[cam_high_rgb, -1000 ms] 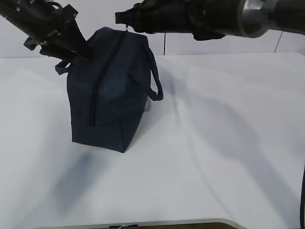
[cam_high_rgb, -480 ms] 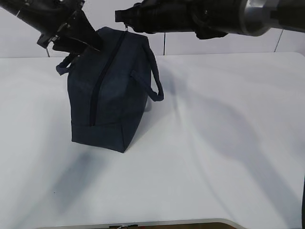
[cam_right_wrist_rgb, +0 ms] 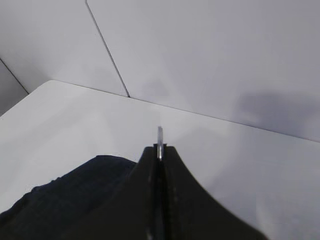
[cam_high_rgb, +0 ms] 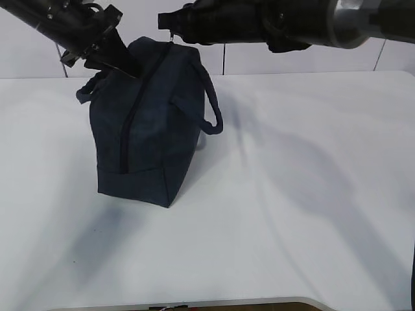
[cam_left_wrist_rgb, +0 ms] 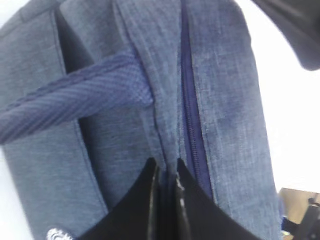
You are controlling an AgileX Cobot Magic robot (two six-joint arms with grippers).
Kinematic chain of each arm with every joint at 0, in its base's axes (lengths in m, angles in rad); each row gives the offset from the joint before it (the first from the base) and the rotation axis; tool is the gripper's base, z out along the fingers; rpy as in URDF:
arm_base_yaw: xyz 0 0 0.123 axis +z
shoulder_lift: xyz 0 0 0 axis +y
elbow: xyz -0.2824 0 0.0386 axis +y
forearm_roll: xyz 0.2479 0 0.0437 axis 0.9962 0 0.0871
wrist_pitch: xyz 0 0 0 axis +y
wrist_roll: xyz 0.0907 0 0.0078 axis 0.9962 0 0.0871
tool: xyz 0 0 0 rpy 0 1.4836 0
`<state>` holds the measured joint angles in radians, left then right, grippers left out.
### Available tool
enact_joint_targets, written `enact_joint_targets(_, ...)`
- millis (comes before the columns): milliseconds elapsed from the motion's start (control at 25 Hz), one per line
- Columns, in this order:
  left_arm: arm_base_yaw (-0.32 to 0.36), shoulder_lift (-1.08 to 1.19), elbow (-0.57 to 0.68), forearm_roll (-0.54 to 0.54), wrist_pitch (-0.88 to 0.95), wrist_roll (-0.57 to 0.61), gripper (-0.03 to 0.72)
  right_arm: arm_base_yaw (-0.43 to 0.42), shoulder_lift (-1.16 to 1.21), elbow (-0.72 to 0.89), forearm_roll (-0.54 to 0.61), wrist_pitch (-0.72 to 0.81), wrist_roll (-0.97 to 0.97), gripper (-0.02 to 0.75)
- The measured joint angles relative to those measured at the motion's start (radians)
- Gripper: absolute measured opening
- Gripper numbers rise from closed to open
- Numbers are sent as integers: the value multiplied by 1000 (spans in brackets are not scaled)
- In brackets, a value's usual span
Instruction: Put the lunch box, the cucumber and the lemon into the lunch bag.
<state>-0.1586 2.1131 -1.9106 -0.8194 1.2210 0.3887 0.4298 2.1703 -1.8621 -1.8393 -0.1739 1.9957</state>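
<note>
The lunch bag (cam_high_rgb: 146, 123) stands zipped on the white surface (cam_high_rgb: 292, 214), so nothing inside it can be seen. The left gripper (cam_left_wrist_rgb: 167, 167) has its jaws pinched together on a fold of fabric beside the zipper (cam_left_wrist_rgb: 189, 100) near the handle (cam_left_wrist_rgb: 75, 97). The right gripper (cam_right_wrist_rgb: 159, 148) is clenched on the metal ring pull (cam_right_wrist_rgb: 159, 135) at the bag's top, of which only a sliver shows.

You have a plain white table (cam_high_rgb: 292, 214) filling most of the frame. Behind it, along the top, you see pale wall panels (cam_high_rgb: 272, 61) split by dark vertical seams (cam_high_rgb: 224, 59).
</note>
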Motion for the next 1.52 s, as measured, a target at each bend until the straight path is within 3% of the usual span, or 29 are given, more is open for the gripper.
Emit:
enact_joint_targets(880,-14,0,-1,56,-20,14,-15,-22,122,-104,1,66,14,5)
enact_joint_targets(1520,-18,1,4,54,-26,24,-15,-67,133,-115,1,-30,81,5)
